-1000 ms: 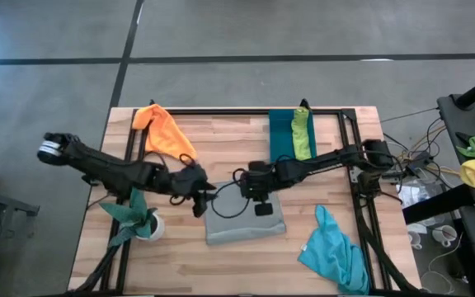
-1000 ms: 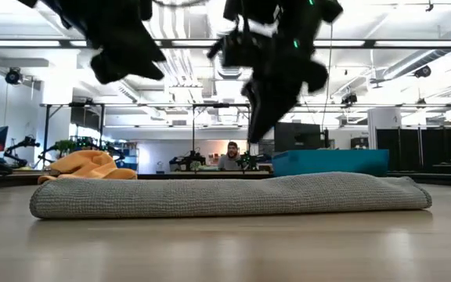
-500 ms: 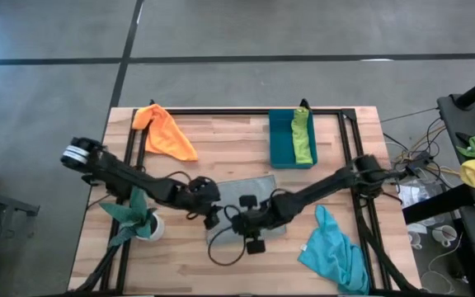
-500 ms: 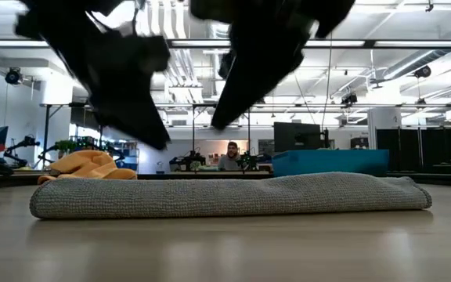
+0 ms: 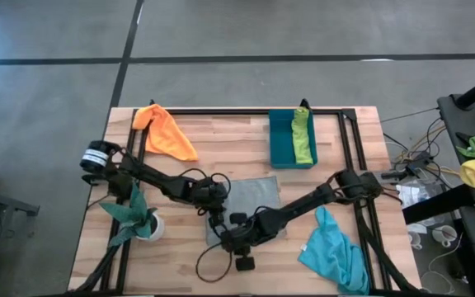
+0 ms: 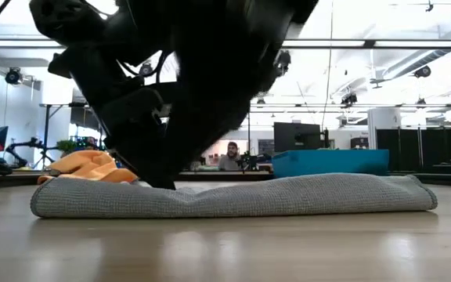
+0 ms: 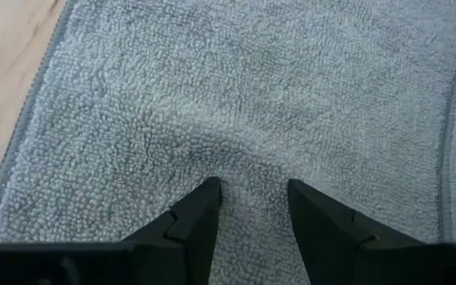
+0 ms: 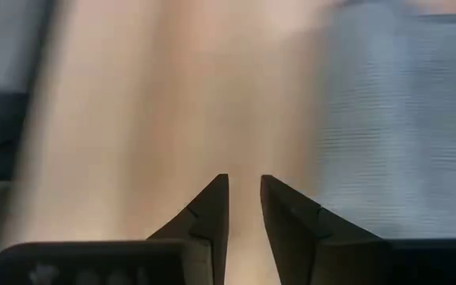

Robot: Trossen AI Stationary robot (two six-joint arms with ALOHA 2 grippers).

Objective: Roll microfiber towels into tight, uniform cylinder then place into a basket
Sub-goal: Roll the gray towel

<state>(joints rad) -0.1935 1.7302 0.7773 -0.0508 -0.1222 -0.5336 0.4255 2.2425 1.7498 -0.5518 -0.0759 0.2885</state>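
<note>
The grey towel (image 5: 254, 191) lies folded flat on the table, seen edge-on in the low view (image 6: 288, 197). My left gripper (image 5: 219, 216) is down on the towel's left near part, its fingers a little apart (image 7: 254, 190). My right gripper (image 5: 226, 241) hovers just past the towel's near edge. Its wrist view (image 8: 245, 182) shows slightly parted fingers over bare wood, with the towel (image 8: 394, 119) beside them. The teal basket (image 5: 280, 140) at the far side holds the lime green towel (image 5: 303, 136). The orange towel (image 5: 165, 132) lies far left and the turquoise towel (image 5: 334, 252) near right. My left gripper sets both fingertips (image 7: 204, 198) on the grey towel's top face (image 7: 252, 158), near its left hemmed edge, slanting down from the table's left. The cloth puckers slightly between the tips. The towel lies flat on the table (image 6: 155, 188).
A potted plant (image 5: 138, 216) stands at the near left, close under my left arm. A dark metal frame (image 5: 349, 148) runs along the table's edges. A person sits far off in the room (image 6: 232, 157). Bare wood (image 5: 221, 144) lies between the orange towel and the basket.
Both grippers have gone down, the right one also toward the table's near edge. My left gripper has come down from above the towel's left edge onto the towel. My right gripper has swept from above the towel's middle to past its near left corner. The towel has stayed in place.
</note>
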